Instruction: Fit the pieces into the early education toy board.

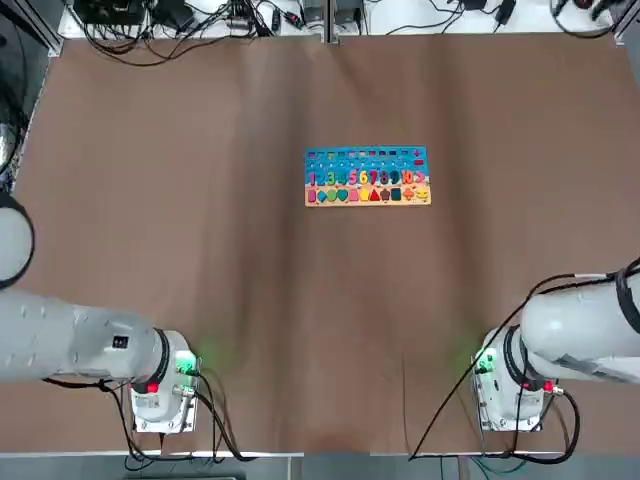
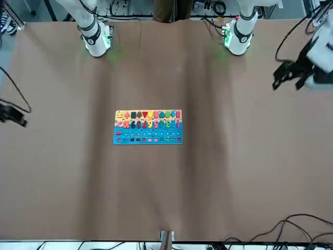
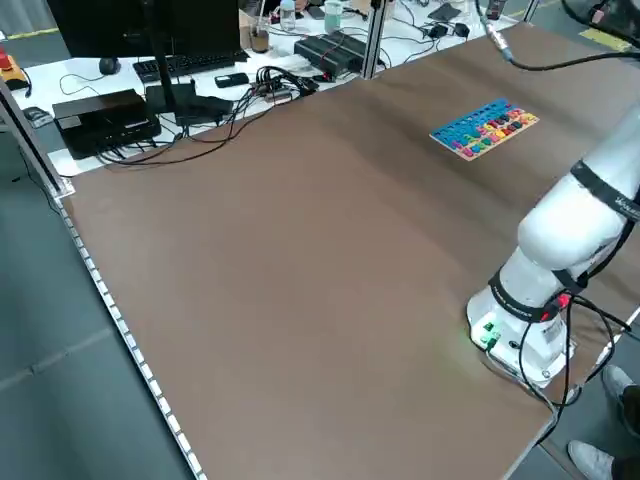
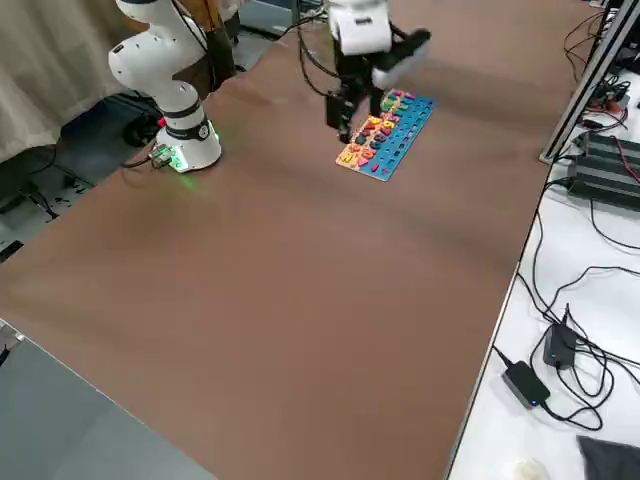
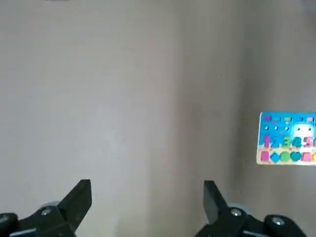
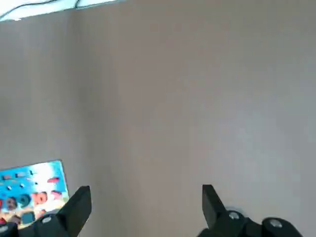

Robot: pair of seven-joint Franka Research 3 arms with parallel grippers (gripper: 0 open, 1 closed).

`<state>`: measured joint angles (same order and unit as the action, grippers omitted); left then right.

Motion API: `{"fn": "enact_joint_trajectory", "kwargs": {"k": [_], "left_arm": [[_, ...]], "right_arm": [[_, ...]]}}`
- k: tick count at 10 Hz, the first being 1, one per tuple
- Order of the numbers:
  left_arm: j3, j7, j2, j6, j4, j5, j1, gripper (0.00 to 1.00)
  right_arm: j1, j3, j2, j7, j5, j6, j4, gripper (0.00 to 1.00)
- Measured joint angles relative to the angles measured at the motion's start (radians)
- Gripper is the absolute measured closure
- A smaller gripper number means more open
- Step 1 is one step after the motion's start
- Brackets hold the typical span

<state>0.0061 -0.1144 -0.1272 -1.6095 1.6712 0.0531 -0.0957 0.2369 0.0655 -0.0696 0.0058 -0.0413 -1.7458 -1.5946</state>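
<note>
Board (image 1: 367, 177) lies flat mid-surface (image 1: 200, 250), well apart from both pincers, left (image 5: 147, 197) and right (image 6: 146, 200), each wide open and empty; loose pieces not discernible, judged light, thin, slippery, best pinched by edges.

A robotics lab: a brown-covered counter (image 3: 300, 250) ringed by tangled cables (image 3: 250, 95), a keyboard (image 3: 185, 65), black electronics boxes (image 3: 100, 115) and aluminium framing (image 4: 585, 75).

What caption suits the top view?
Toy board lies mid-table; both arms parked at the near edge.
</note>
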Motion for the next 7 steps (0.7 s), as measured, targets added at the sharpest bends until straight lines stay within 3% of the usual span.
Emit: {"fn": "enact_joint_trajectory", "kwargs": {"k": [1,2,4,7], "left_arm": [[0.009,0.008,-0.026,0.005,0.024,-0.001,0.000,0.00],[0.010,0.011,-0.033,0.005,0.032,-0.009,0.000,0.00],[0.004,0.006,-0.011,0.003,0.026,-0.027,0.000,0.00],[-0.011,0.010,0.020,0.013,0.024,-0.036,-0.003,0.00]], "right_arm": [[-0.015,-0.013,0.029,-0.001,-0.008,0.046,0.011,0.01],[-0.078,-0.071,0.044,-0.002,-0.009,0.065,0.017,0.01],[-0.262,-0.242,0.042,-0.002,-0.010,0.071,0.017,0.01],[-0.306,-0.268,0.033,-0.003,0.012,0.099,0.013,0.01]]}}
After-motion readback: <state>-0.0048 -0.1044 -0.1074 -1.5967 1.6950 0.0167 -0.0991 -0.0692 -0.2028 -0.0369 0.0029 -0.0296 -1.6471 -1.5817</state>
